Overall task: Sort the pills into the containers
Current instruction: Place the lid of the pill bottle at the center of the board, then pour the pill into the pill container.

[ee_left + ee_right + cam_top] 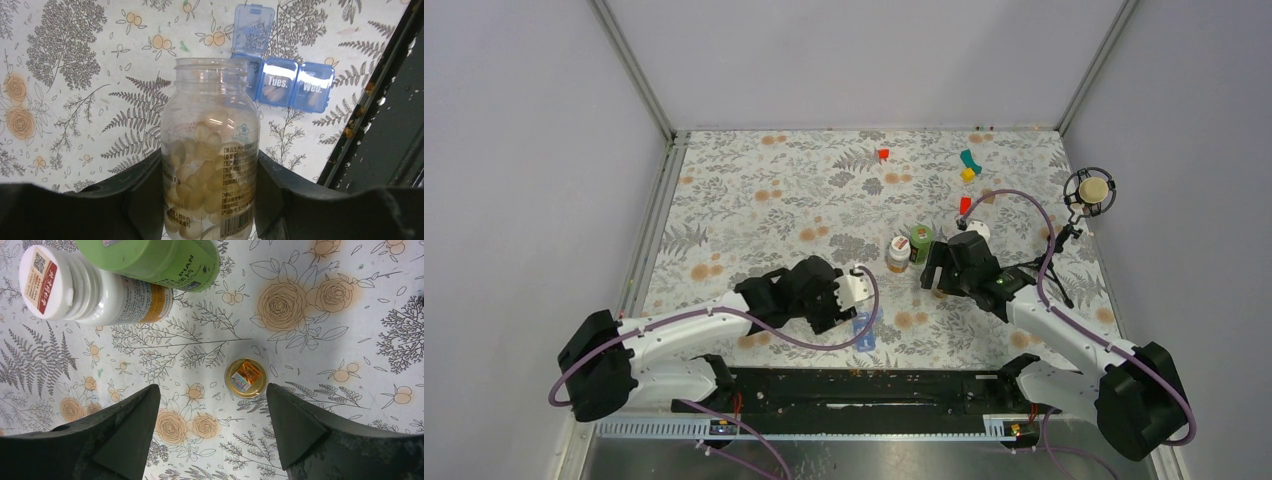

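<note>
My left gripper [210,161] is shut on a clear uncapped bottle [210,130] full of pale yellow pills [200,150], held just short of the containers. The containers are a blue pill box [290,85] on the table; one lid is up, and the "Tues." and "Wed." cells are shut with pills inside. From above, the left gripper [854,288] is just left of the pill box [864,328]. My right gripper [212,390] stands open over bare table, a gold cap [245,377] lying just ahead by its right finger.
A white bottle [85,290] and a green bottle [160,260] stand just beyond the right gripper [936,278]. Red blocks [883,154], a teal block [969,159] and a yellow block [968,174] lie at the back. A black rail [864,385] runs along the near edge.
</note>
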`<action>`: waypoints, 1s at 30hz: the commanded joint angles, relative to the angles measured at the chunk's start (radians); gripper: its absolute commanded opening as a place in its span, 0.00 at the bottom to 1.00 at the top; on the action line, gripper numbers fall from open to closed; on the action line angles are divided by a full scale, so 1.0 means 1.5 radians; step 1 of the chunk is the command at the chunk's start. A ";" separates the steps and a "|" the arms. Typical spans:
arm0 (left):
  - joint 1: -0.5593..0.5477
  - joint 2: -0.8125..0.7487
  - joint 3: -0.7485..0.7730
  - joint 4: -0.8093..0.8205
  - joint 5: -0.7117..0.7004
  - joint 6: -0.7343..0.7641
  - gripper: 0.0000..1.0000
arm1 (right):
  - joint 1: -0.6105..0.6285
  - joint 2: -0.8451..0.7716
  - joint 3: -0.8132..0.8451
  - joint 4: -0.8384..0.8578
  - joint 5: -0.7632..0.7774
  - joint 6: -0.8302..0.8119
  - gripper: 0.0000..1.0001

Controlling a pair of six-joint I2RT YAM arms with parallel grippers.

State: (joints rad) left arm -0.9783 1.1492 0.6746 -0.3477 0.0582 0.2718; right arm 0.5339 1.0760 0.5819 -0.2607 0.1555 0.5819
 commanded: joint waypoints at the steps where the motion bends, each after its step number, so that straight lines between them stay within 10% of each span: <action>1: -0.012 0.028 0.050 -0.036 -0.036 0.045 0.00 | 0.000 -0.010 0.007 -0.010 0.001 0.002 0.86; 30: -0.072 0.199 0.167 -0.160 -0.098 0.064 0.00 | 0.000 -0.018 -0.006 -0.011 0.003 0.006 0.95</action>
State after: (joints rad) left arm -1.0740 1.4361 0.8677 -0.5663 -0.0608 0.3519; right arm 0.5339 1.0496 0.5781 -0.2615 0.1535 0.5819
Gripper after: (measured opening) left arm 0.531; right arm 0.949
